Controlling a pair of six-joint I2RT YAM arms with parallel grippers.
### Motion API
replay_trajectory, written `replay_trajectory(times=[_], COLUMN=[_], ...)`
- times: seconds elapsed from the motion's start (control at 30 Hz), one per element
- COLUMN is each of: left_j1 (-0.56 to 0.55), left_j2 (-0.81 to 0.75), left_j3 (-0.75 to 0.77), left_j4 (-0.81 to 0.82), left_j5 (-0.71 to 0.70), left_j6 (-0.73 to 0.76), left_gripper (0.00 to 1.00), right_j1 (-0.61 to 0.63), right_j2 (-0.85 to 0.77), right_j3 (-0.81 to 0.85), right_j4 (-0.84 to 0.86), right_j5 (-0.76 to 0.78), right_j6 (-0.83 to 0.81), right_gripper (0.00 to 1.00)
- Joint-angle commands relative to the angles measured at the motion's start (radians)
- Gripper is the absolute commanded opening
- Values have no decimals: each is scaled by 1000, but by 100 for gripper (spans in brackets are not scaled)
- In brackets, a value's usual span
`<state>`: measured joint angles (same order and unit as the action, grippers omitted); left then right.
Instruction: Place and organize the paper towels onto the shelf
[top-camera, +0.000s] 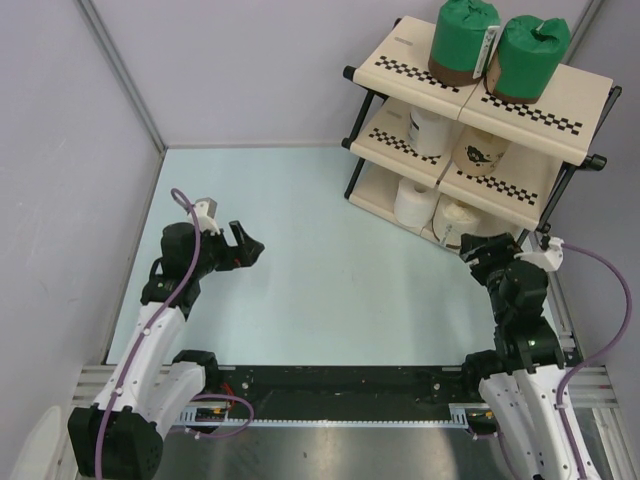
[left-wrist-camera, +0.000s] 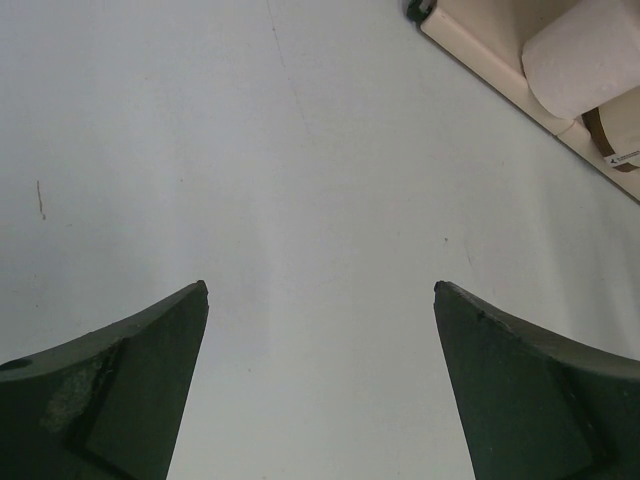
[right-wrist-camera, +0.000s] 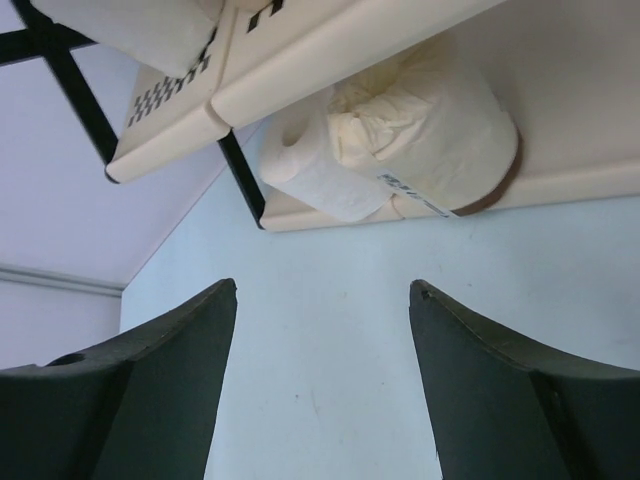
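Six rolls (top-camera: 465, 40) on shelf (top-camera: 400, 52), two per tier; your left pincer (left-wrist-camera: 320, 290), right pincer (right-wrist-camera: 322, 286) apart, empty; likely done.

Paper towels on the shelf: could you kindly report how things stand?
Left gripper open, empty; right gripper open, empty. Six paper towels on shelf, two per tier. Nothing seen in the way.

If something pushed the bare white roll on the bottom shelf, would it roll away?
Probably not: the bare white roll seems to stand on end, so it would likely slide. Unwrapped, with a hollow centre, it probably dents easily.
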<state>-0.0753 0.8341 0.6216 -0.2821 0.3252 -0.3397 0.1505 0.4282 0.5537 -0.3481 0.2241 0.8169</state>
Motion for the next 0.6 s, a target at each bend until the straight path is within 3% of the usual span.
replay_trajectory(times=[0.0,0.23,0.43,0.57], left_j1=[8,8,8,8], left_j2=[-9,5,14,17], left_j3=[-3,-3,-5,-25], left_j4=[44,47,63,142], left_j5=[32,38,66,162], left_j6=[5,8,4,-59], left_gripper=[100,100,100,100], right_j1=[-17,-75,-202,-255], right_j2=[-34,58,87,89], right_j3=[101,204,213,213], right_j4=[-192,-194,-158,-137], right_j5=[128,305,245,80], right_j6=[7,-13,42,27], right_gripper=[74,84,87,88])
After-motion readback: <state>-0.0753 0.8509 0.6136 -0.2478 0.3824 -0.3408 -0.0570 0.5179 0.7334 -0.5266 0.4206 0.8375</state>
